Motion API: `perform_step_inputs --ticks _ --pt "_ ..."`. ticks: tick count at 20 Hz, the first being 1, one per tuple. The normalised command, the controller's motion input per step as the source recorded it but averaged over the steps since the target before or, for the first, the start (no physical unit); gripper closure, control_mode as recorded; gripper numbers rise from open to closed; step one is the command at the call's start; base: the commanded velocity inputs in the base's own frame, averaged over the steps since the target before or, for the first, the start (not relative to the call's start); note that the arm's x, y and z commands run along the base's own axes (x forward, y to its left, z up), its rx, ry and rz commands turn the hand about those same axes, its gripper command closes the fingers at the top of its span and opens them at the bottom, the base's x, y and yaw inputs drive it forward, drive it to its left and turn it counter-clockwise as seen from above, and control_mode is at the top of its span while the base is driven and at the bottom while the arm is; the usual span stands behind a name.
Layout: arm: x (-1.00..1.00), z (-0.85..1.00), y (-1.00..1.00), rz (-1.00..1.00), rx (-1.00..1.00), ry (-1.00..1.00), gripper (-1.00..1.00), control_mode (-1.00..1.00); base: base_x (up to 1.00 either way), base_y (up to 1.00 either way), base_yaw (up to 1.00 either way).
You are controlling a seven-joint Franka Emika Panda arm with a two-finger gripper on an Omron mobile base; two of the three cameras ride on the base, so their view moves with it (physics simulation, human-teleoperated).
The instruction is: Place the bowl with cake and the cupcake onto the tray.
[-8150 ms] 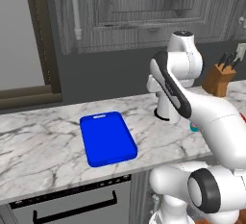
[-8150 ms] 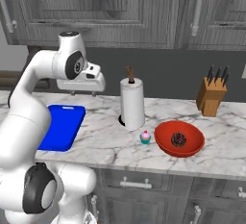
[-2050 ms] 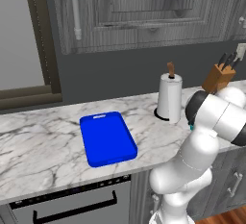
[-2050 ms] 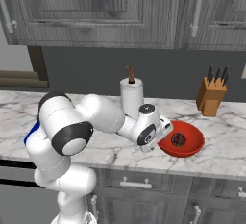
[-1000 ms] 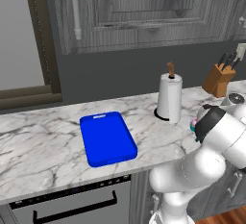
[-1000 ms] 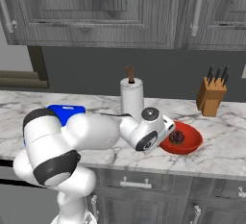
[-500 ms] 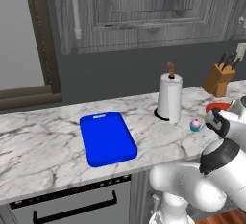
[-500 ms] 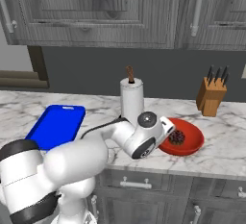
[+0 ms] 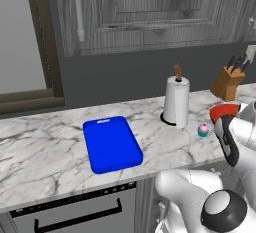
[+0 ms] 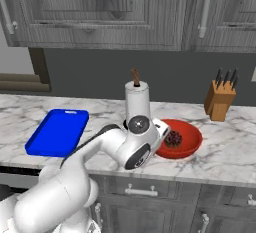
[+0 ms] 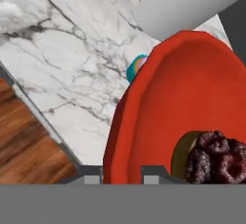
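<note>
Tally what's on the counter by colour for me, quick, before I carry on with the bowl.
Red: 1, the bowl with cake
Blue: 1, the tray
Teal and pink: 1, the cupcake
White: 1, the paper towel roll
Brown: 1, the knife block
Total: 5

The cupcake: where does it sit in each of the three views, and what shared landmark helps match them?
Left base view: cupcake at right, on the counter beside the paper towel roll.
Right base view: I cannot make it out; the arm covers that spot.
Hand view: a teal-and-pink sliver behind the bowl with cake.
Shared landmark: the paper towel roll.
</note>
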Motion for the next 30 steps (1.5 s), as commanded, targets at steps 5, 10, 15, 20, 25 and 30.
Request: perform_step_inputs --ticks 5,10,15,20,25,30 --pt "-0.29 0.3 0.5 0.15 -0.18 0.0 1.0 -1.0 0.0 0.0 0.0" --pt "-0.13 0.19 0.57 0.15 -0.16 0.0 1.0 -1.0 0.0 0.0 0.0" --pt "-0.07 0.13 0.55 0.25 -0.04 0.03 1.0 -1.0 0.0 0.0 0.0" --pt "-0.05 0.11 0.55 0.31 0.0 0.02 1.0 -1.0 0.0 0.0 0.0" --pt "0.0 0.08 0.53 0.33 0.0 0.03 1.0 -1.0 0.0 0.0 0.0" --pt "0.0 0.06 0.52 0.3 0.0 0.05 1.0 -1.0 0.0 0.0 0.0"
